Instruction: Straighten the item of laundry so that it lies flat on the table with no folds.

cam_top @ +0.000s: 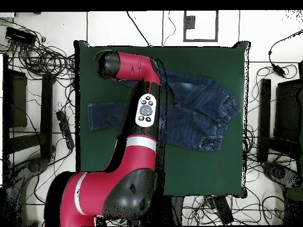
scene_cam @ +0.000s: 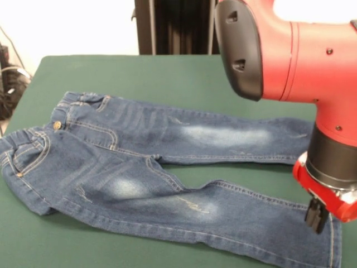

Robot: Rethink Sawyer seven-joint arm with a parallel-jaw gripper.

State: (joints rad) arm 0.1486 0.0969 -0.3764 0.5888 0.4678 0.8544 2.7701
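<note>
Blue denim jeans [scene_cam: 139, 162] spread across the dark green table [scene_cam: 167, 75], filling most of the front view from left edge to lower right; waistband at left with a metal button [scene_cam: 57, 125]; both legs run rightward, upper leg toward the right edge, lower leg angling down to the lower right corner; pale faded patches on each leg; a small fold or bunching at the waistband's left end and a dark gap between the legs near centre; in the overhead view the jeans [cam_top: 198, 112] sit in the upper half of the table [cam_top: 201, 171], waist toward the right, one leg reaching left under the arm; red and black arm [scene_cam: 295, 56] enters from upper right in the front view; gripper [scene_cam: 317, 215] hangs at the lower right, just over or at the lower leg's hem end; contact unclear; it is closed; cables [cam_top: 41, 59] lie on the floor around the table in the overhead view.
</note>
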